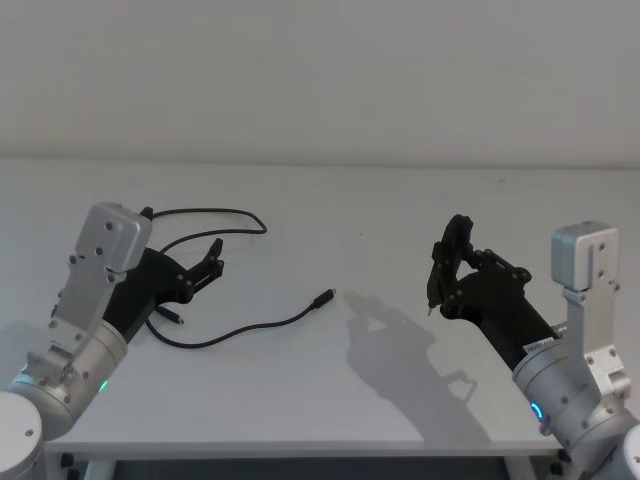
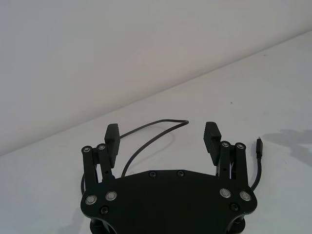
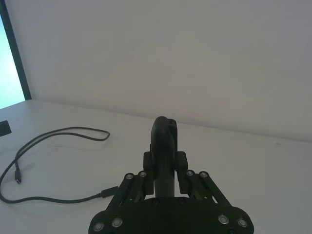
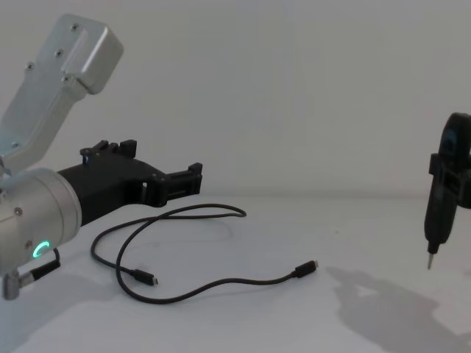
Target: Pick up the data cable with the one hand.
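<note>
On white table [image 1: 400, 200], left side: data cable [image 1: 240, 331] lies in loose curves, one loop by left gripper [image 1: 212, 258], free end trailing toward table centre. Plain white wall [image 1: 320, 80] behind. Left gripper hovers over cable's left loop, fingers spread wide, holding nothing, clear of cord. Right gripper [image 1: 445, 262] well apart at right, raised, fingers closed on a black pen-like tool. Cable thin, black, small dark plug at each end.

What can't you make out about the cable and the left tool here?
Data cable: head view, a stretch hidden behind the open left tool and its arm.
Left wrist view: the tool's body covers the cable's middle.
Plugs: too small to tell connector type.
</note>
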